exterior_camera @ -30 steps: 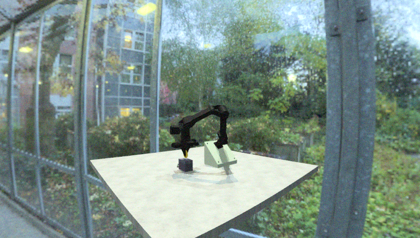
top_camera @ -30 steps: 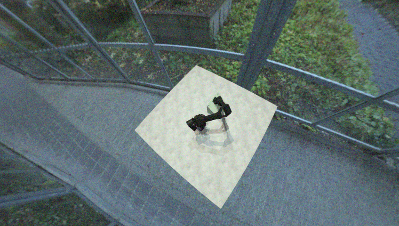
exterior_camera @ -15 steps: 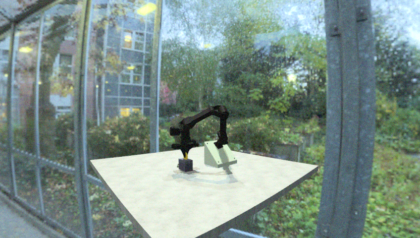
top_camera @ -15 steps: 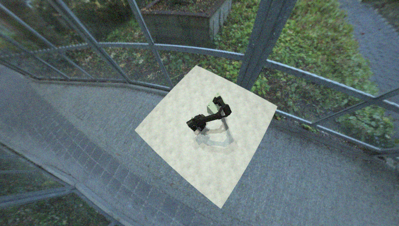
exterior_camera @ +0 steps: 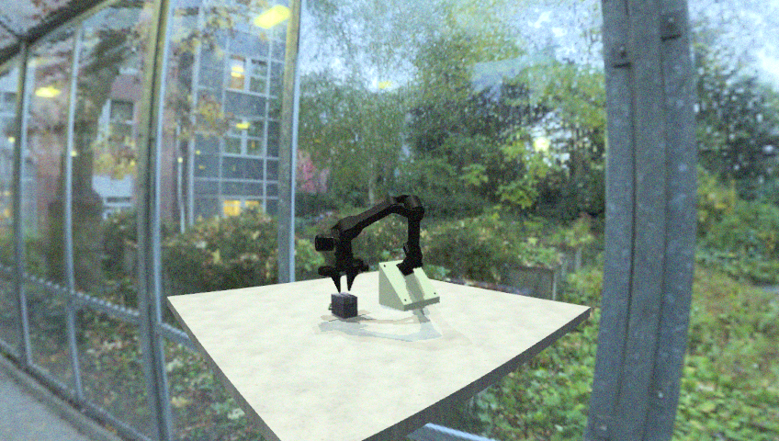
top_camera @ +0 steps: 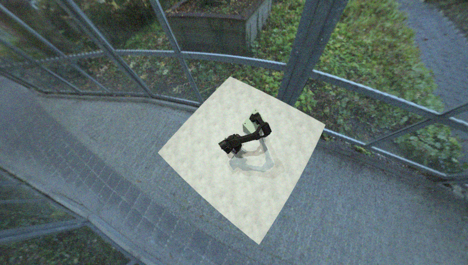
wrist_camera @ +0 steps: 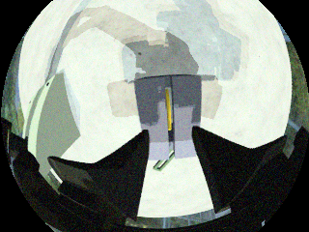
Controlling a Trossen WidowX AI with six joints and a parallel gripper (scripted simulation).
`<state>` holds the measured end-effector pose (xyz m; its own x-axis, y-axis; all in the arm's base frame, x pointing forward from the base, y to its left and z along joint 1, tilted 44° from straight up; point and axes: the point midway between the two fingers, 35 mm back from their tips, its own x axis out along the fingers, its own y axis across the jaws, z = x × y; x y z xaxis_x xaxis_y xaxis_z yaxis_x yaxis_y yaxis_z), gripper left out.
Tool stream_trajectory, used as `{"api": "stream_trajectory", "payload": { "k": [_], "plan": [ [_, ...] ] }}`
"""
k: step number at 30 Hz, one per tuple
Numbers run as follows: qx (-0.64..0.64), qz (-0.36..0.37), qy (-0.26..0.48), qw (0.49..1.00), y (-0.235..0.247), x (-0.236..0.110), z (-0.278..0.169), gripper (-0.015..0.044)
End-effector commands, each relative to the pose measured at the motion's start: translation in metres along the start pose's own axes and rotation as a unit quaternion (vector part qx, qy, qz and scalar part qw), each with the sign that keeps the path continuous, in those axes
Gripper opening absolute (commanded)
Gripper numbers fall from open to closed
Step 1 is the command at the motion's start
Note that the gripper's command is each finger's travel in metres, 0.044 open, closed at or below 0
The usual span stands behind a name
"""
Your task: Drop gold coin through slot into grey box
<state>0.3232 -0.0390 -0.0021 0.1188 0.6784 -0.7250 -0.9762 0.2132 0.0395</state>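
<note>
In the wrist view my gripper (wrist_camera: 170,133) is open, its two dark fingers spread on either side of the grey box (wrist_camera: 183,93) straight below. The gold coin (wrist_camera: 169,110) shows edge-on as a thin yellow strip in line with the lid's narrow slot, free of both fingers; I cannot tell how deep it sits. In the exterior view the gripper (exterior_camera: 343,284) hangs just above the small dark box (exterior_camera: 344,306), and no coin shows there. In the top view the gripper (top_camera: 229,146) covers the box. A small dark piece (wrist_camera: 162,161) near the box may be the holder.
The arm's pale green wedge base (exterior_camera: 407,289) (top_camera: 248,126) stands right of the box on the cream table (exterior_camera: 328,382) (top_camera: 229,203). Glass walls and grey posts surround the table.
</note>
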Motion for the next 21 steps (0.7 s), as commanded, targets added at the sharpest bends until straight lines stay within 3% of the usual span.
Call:
{"api": "stream_trajectory", "payload": {
  "k": [1, 6, 8, 11, 21],
  "plan": [
    [-0.003, -0.002, 0.001, 1.000, -0.001, -0.013, 0.000, 0.0266],
    [-0.002, -0.002, 0.001, 1.000, -0.001, -0.019, -0.001, 0.0397],
    [0.000, 0.000, 0.000, 1.000, 0.001, -0.038, -0.001, 0.0440],
    [0.003, 0.001, -0.003, 1.000, 0.004, -0.058, 0.000, 0.0440],
    [0.003, 0.001, -0.003, 1.000, 0.004, -0.058, 0.000, 0.0440]
  ]
}}
